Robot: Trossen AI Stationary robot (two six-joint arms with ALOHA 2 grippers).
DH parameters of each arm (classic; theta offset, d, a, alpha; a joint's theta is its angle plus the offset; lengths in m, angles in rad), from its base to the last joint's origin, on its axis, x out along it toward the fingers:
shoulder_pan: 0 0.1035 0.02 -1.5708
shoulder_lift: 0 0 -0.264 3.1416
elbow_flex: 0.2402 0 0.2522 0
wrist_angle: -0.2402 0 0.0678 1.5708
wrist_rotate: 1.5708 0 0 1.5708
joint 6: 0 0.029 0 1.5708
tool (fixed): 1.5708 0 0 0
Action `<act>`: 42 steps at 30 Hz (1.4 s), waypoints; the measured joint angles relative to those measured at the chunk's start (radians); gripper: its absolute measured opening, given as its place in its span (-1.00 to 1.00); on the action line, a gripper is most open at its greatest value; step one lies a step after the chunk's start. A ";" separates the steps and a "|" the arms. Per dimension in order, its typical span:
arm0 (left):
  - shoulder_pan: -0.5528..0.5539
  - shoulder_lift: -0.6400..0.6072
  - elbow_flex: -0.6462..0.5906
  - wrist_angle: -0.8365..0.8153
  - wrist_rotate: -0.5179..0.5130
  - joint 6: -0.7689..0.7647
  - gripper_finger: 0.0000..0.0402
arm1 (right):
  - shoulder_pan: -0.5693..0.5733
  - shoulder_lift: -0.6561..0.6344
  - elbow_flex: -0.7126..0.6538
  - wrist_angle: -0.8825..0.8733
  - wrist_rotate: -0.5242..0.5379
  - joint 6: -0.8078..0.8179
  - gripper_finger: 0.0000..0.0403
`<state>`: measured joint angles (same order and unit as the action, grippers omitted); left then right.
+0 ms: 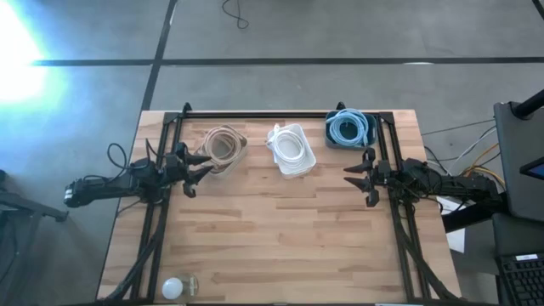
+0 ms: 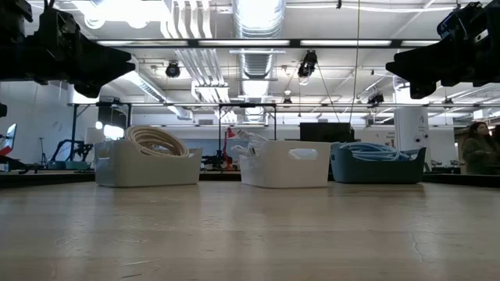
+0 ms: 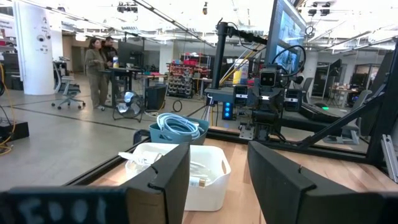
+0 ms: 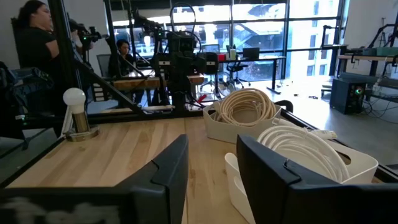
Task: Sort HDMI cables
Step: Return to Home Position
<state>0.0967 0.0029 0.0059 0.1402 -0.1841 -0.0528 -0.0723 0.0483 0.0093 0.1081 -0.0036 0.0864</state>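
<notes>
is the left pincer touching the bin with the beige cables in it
Apart. The low view shows the left pincer hanging high above the bin and its beige cables, with the room behind visible between them.

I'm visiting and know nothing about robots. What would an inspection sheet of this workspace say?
Surface: light wooden table, three bins along its far edge.
Job's things: beige coiled cables in the pale bin by the left arm, white coiled cables in the white plastic bin, light blue coiled cables in the blue plastic bin; none loose.
Clutter: small white ball on a base, near corner.
Grippers: left gripper and right gripper raised at the table's sides, fingers open, empty.
Cables: thin black cord on the floor.
Surroundings: people in the room.
</notes>
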 joint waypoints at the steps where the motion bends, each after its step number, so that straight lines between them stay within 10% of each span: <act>1: 0.000 0.000 0.000 0.000 0.000 0.000 -0.17 | 0.000 0.000 0.000 0.000 0.000 0.000 -0.37; 42: 0.000 0.000 0.000 0.000 0.000 0.000 -0.17 | 0.000 0.000 0.000 0.000 0.000 0.000 -0.39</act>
<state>0.0964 0.0029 0.0059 0.1398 -0.1841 -0.0528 -0.0727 0.0484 0.0097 0.1084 -0.0032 0.0862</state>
